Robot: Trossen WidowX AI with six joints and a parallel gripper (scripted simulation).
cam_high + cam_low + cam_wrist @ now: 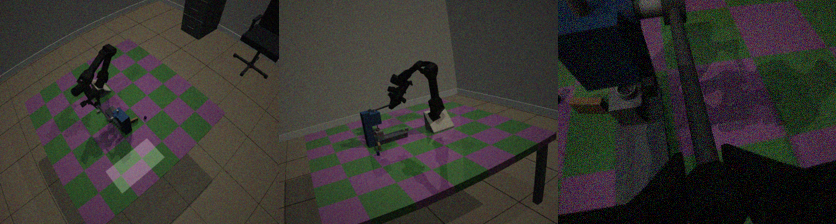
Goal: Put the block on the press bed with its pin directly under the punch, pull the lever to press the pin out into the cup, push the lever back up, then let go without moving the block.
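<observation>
The blue press (122,117) (368,128) (600,55) stands upright on the table. Its grey lever (382,108) (690,90) slopes slightly up from the press top to my gripper (390,106) (702,155), which is shut on the lever's free end. A small grey block (378,132) (623,104) sits on the press bed below the press head. A round ring shows on its top in the wrist view. The punch (377,126) is just above the block; exact alignment and contact cannot be told. The pin and the cup cannot be made out.
A grey channel (394,136) (640,160) runs from the press toward the arm base. An orange-brown piece (134,120) (379,146) (587,105) sticks out beside the press. A small dark purple object (145,117) (378,153) is just beyond it.
</observation>
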